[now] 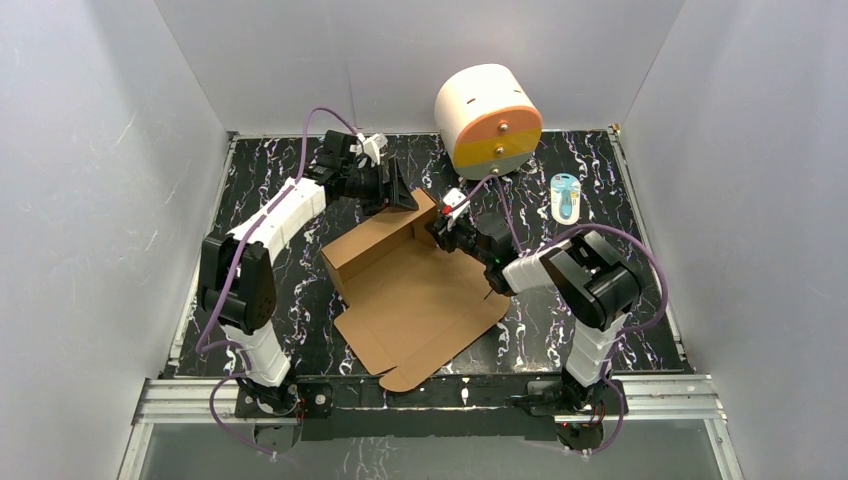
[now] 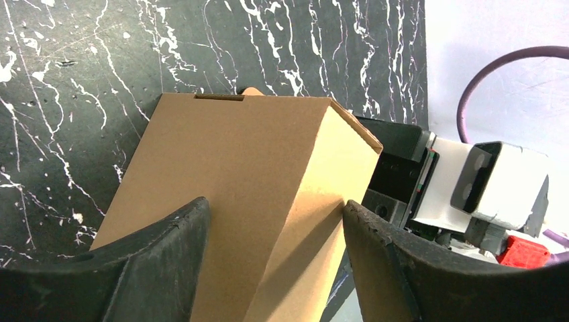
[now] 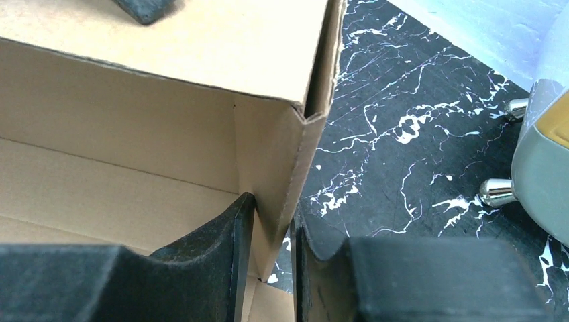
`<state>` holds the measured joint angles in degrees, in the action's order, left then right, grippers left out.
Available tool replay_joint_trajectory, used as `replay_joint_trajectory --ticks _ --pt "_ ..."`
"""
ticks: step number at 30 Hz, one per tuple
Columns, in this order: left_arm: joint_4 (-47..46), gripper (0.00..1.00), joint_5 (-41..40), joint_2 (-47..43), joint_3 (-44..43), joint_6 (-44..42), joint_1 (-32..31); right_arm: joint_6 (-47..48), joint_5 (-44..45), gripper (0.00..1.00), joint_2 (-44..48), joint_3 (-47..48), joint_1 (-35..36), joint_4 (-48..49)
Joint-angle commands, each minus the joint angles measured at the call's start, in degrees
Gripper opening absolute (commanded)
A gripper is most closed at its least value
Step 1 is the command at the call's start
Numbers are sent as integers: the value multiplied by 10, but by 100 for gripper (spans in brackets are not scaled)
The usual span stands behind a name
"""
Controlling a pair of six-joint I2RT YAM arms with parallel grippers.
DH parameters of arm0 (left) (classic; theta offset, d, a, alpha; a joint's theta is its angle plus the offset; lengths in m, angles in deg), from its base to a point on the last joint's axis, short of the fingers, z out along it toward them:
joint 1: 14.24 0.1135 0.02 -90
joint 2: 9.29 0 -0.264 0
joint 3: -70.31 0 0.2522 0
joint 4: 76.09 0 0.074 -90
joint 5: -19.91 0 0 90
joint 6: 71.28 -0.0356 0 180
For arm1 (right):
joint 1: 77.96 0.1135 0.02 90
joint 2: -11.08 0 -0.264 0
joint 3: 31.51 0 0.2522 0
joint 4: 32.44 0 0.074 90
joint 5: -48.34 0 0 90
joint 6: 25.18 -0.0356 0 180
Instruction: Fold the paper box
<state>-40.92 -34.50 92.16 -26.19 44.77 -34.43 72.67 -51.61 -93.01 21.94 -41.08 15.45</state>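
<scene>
**Clerk:** Item one, the paper box point(image 1: 415, 290). Location?

**Checker:** Mid desk point(image 1: 310, 300), between the two arms. Far half stands as a shallow tray with the walls up. The near half, the lid panel with its rounded tabs, lies flat and points toward the arm bases.

**Clerk:** Item two, left gripper point(image 2: 275, 204).

**Checker:** At the tray's far wall, near its right end. Fingers are apart, one over the top of the far wall and one behind it. Whether they press on the cardboard I cannot tell.

**Clerk:** Item three, right gripper point(image 3: 272, 208).

**Checker:** At the far right corner, part open around the right side wall, one finger inside the tray and one outside. The wall is upright and meets the far wall at a tidy corner.

**Clerk:** Other stock?

**Checker:** A white cylinder point(image 1: 487, 118) with an orange-yellow face sits at the back of the desk, well apart from the box. It is not part of the job.

**Clerk:** Step in hand?

**Checker:** By my reading, the tray walls are being squared and set. Closing the lid is not yet begun.

**Clerk:** Next move calls for?

**Checker:** Probably a steady hold on the right corner while the left side seats the far wall so the corners lock. Each arm then needs to clear the tray before the flat panel is lifted from its near edge, swung over, and its tabs are lined up with the slots.
</scene>
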Motion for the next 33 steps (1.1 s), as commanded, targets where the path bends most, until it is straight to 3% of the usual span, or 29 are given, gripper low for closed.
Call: replay_joint_trajectory --ticks 1,20,33 --pt "6 68 34 -26 16 6 1 -8 -3 34 -11 31 3 60" --pt "-24 66 81 -22 48 32 2 -35 37 35 -58 57 5 138" --pt "-31 65 87 -34 60 38 3 -3 162 17 -63 73 19 99"
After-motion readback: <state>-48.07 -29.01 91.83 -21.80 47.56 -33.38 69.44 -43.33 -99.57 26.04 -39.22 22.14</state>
